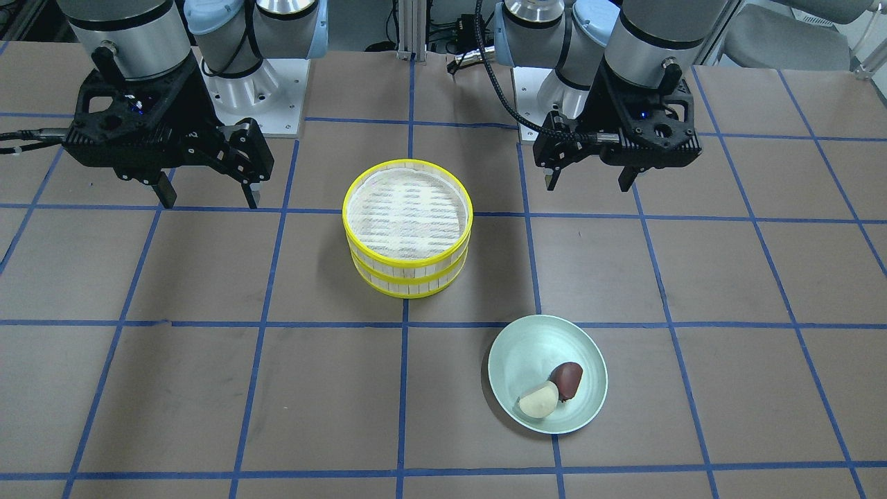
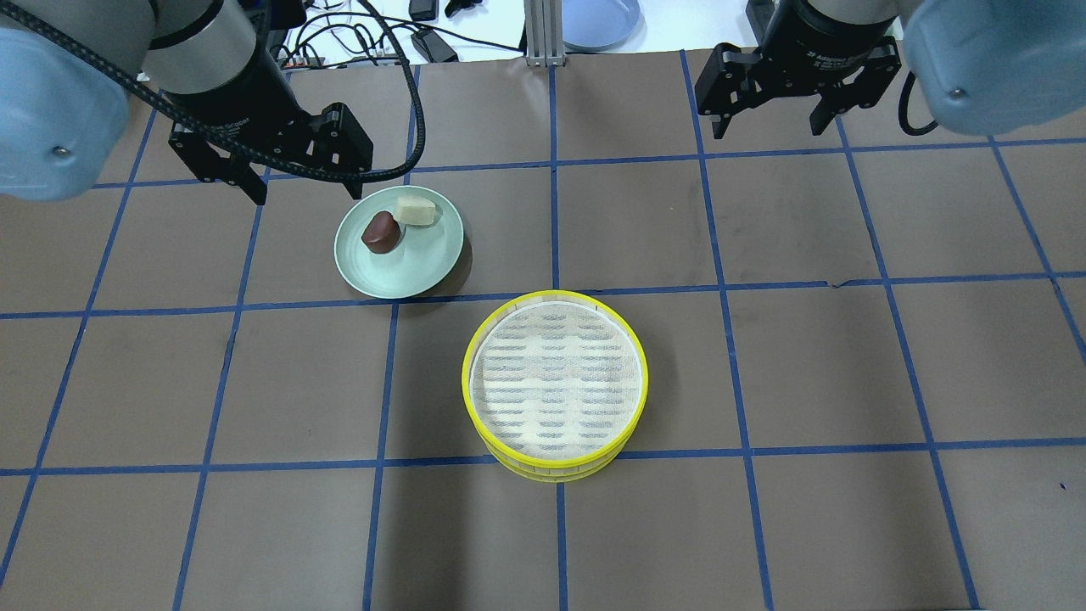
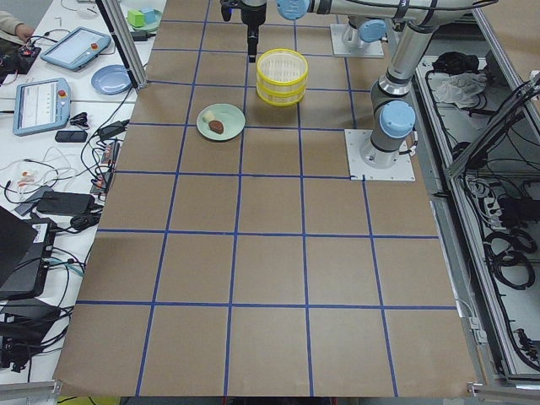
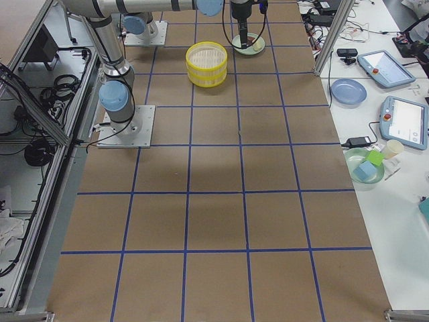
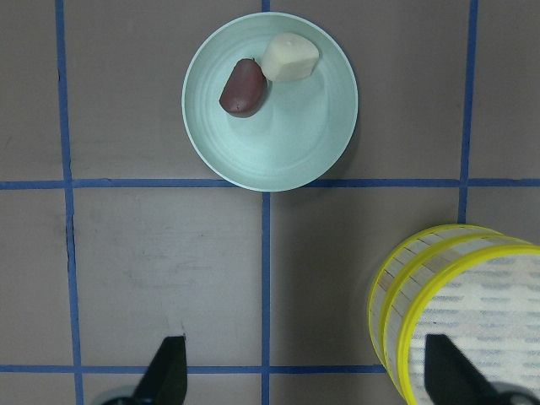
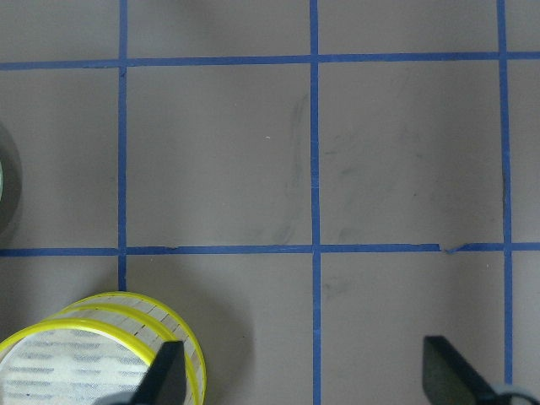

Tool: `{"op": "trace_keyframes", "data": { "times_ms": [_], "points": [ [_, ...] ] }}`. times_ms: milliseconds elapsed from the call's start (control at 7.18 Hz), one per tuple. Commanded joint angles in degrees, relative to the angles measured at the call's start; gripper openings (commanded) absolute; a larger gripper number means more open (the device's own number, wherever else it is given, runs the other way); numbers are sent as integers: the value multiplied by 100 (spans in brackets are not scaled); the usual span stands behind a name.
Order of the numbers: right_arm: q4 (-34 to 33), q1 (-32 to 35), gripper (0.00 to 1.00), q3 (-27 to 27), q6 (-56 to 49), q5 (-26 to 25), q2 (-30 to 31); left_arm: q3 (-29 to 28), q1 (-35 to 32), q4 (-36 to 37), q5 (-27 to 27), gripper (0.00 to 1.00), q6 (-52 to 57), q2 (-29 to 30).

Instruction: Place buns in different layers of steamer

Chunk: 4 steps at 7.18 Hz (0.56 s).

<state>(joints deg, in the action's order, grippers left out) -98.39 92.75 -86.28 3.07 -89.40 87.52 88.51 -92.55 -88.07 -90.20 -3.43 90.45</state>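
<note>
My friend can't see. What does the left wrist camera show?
A green plate holds a brown bun touching a white bun. The stacked steamer sits at lower right. The open left end effector has its fingertips at the bottom edge.

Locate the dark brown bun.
In the overhead view, the dark brown bun lies on the green plate, upper left of the steamer stack, beside the cream bun.

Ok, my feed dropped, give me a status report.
Left gripper, right gripper open, empty. White bun, brown bun on green plate. Steamer trays stacked; top covers lower layer.
</note>
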Motion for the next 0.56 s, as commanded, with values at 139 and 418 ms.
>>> {"op": "trace_keyframes", "data": {
  "times_ms": [139,418],
  "points": [
    [-22,-3,100,-30,-9,10,-7,0,26,1,-6,100,9,-10],
    [21,-3,100,-82,-9,-8,-16,0,26,-17,-24,100,9,-36]
  ]
}}
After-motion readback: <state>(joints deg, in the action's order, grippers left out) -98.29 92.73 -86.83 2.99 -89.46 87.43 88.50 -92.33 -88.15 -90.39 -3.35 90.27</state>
